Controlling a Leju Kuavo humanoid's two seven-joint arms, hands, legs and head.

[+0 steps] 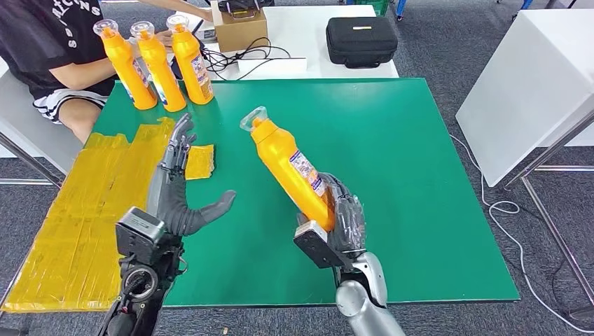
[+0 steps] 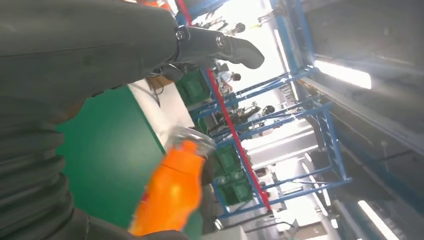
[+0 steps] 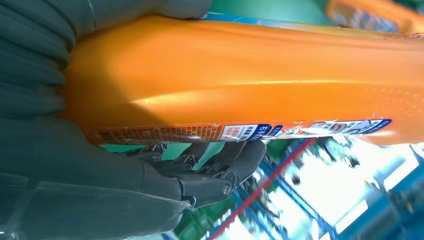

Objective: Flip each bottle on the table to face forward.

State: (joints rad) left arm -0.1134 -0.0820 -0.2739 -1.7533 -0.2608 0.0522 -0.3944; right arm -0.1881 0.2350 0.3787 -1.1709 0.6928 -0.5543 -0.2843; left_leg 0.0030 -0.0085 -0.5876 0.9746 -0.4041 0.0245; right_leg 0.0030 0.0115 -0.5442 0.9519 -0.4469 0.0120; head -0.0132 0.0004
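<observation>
My right hand (image 1: pixel 341 218) grips the lower body of an orange bottle (image 1: pixel 288 164) with a clear cap, lifted off the green mat (image 1: pixel 392 140) and tilted with its cap toward the far left. The right wrist view has the same bottle (image 3: pixel 250 75) close up, label edge showing, dark fingers (image 3: pixel 225 165) wrapped under it. My left hand (image 1: pixel 181 183) hovers flat and open over the mat's left part, fingers stretched forward, thumb out toward the held bottle (image 2: pixel 172 192). Three more orange bottles (image 1: pixel 155 64) stand upright in a row at the mat's far left corner.
Yellow tape strips (image 1: pixel 77 217) cover the mat's left side. A seated person (image 1: pixel 52 52) is at the far left, behind the three bottles. A white table behind holds a cardboard box (image 1: pixel 239 28), cables and a black case (image 1: pixel 361 40). Another white table (image 1: pixel 532 77) stands to the right.
</observation>
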